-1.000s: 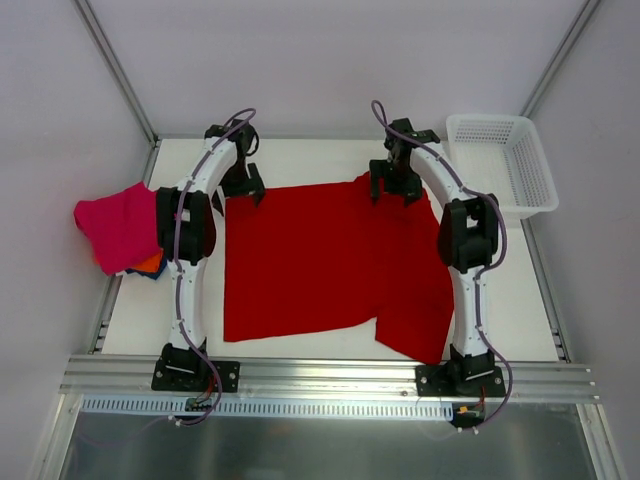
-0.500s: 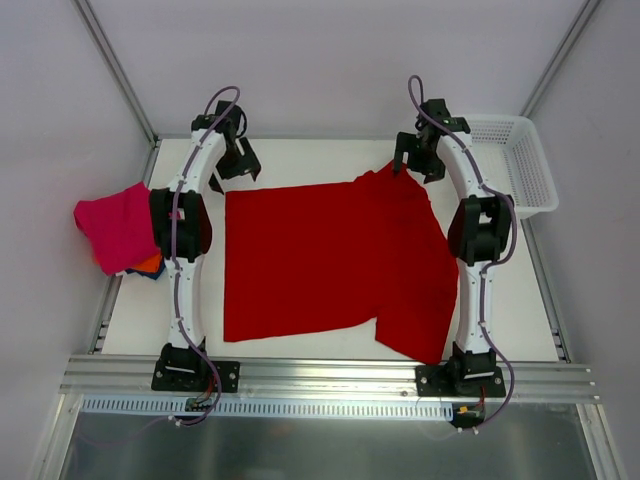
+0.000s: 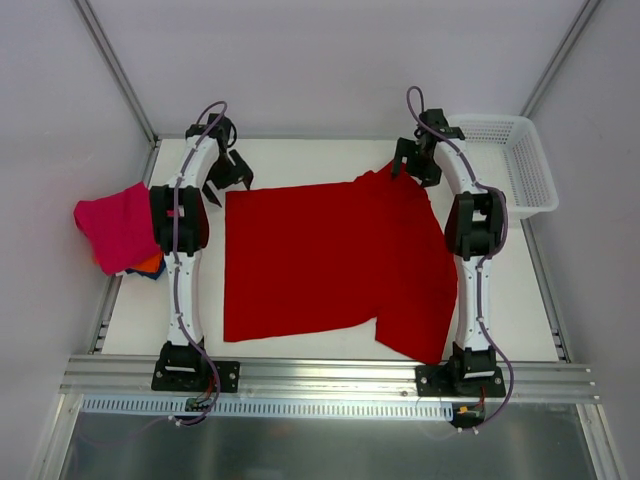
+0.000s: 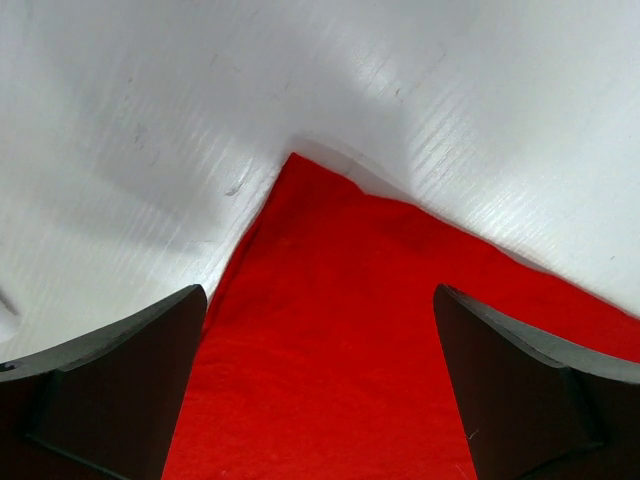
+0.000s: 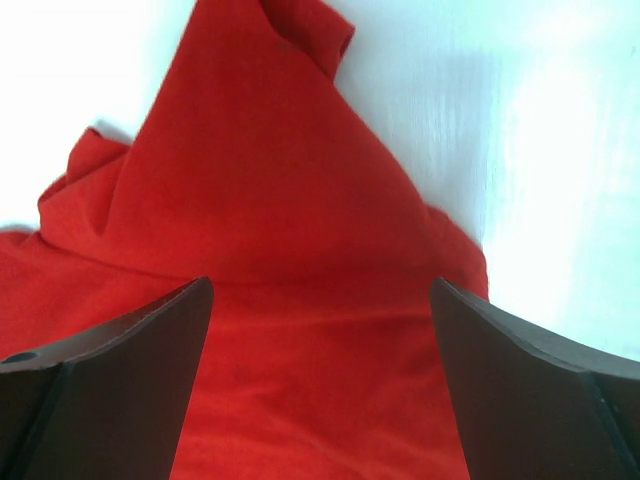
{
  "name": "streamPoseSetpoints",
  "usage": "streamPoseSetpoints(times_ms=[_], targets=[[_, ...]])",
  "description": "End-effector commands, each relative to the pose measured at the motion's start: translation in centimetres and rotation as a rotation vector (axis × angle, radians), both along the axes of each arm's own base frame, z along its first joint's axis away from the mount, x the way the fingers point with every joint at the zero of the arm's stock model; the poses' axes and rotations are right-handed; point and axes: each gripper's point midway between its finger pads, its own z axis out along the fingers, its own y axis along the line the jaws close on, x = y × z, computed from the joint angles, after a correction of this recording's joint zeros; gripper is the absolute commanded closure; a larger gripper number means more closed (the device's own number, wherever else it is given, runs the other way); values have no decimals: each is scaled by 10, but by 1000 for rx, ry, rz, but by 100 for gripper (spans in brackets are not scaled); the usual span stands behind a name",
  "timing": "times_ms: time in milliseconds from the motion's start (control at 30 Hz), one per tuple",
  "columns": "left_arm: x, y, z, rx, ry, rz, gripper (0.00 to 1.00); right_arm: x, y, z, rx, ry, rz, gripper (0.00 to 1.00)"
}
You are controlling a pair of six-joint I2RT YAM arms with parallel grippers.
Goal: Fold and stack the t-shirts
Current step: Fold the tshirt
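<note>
Red shirt (image 3: 320, 260) lies spread across the table (image 3: 300, 152). Left gripper (image 3: 228, 177) hovers spread wide over its far left corner, right gripper (image 3: 415, 166) spread wide over its bunched far right corner, both empty.

One red t-shirt (image 3: 320, 260), one pink t-shirt (image 3: 112, 225), one orange t-shirt (image 3: 151, 264), and one white basket (image 3: 520, 165).

Both arms rise from their bases at the near edge and stretch forward, each bowed slightly outward. The left arm (image 3: 180, 250) reaches to the far left, its wrist bent so the left gripper (image 3: 228, 172) points inward and down, jaws spread wide with nothing between them. The right arm (image 3: 476, 250) mirrors it, the right gripper (image 3: 415, 163) angled inward and down, its dark fingers (image 5: 110, 380) likewise wide apart and empty
</note>
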Motion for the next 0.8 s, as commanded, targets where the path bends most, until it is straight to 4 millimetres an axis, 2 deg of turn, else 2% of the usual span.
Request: streamPoseSetpoints(times_ms=[0, 133, 167, 300, 400, 433, 600, 700, 767], targets=[[11, -6, 4, -49, -27, 19, 1, 25, -2, 24, 5, -115, -14, 6], [26, -10, 1, -91, -63, 15, 1, 34, -9, 30, -47, -161, -1, 6], [28, -15, -2, -115, -65, 9, 1, 38, -20, 33, -103, -182, -10, 6], [41, -21, -4, -158, -101, 22, 1, 48, -36, 44, -184, -228, -24, 5], [42, -20, -10, -169, -95, 36, 1, 54, -41, 41, -190, -239, -37, 4], [42, -19, -12, -170, -92, 41, 1, 55, -42, 34, -197, -232, -37, 4], [41, -13, -13, -161, -87, 47, 1, 62, -37, 23, -148, -231, -44, 1], [40, -11, -13, -167, -85, 62, 1, 65, -29, 17, -82, -224, -52, 0], [40, -9, -8, -169, -91, 74, 1, 61, -16, 10, 19, -192, -62, 1]])
